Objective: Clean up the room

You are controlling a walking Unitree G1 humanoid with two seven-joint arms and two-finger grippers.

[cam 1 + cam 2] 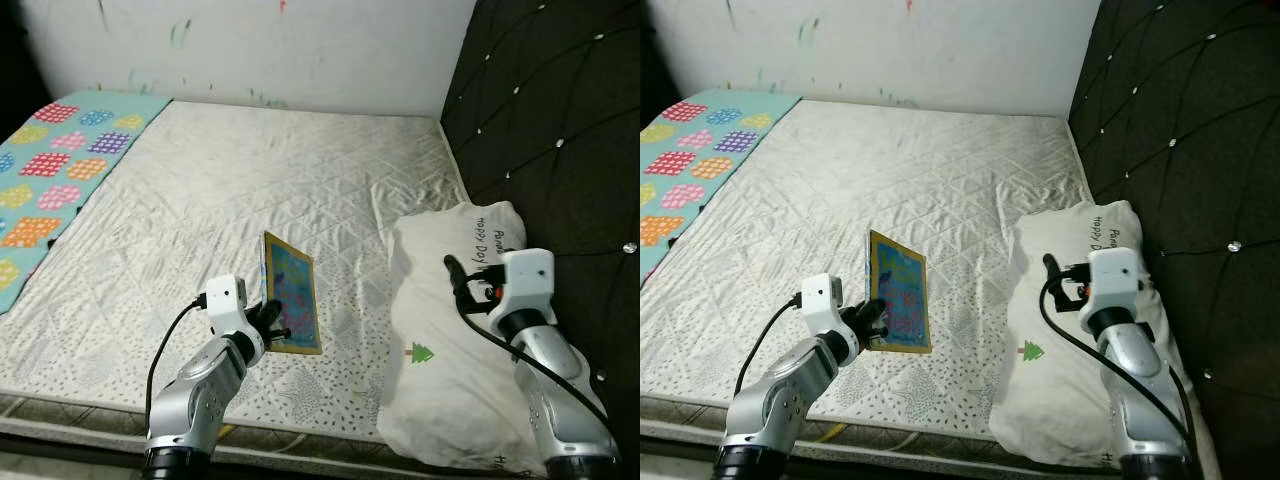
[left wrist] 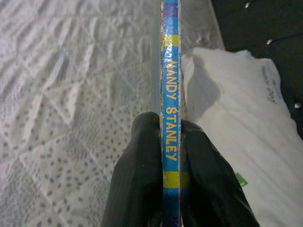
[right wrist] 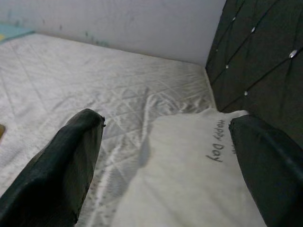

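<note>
Left hand (image 1: 272,322) pinches thin blue picture book (image 1: 292,305) w/ yellow border upright; right hand (image 3: 165,161) wide open, empty

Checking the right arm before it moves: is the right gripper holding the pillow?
No, the right gripper is open above the pillow, its fingers spread wide with nothing between them.

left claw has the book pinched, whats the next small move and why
Probably lift the book clear of the mattress and carry it off the bed. The left claw is shut on its spine, the book stands upright, and the right claw hangs open above the pillow.
</note>
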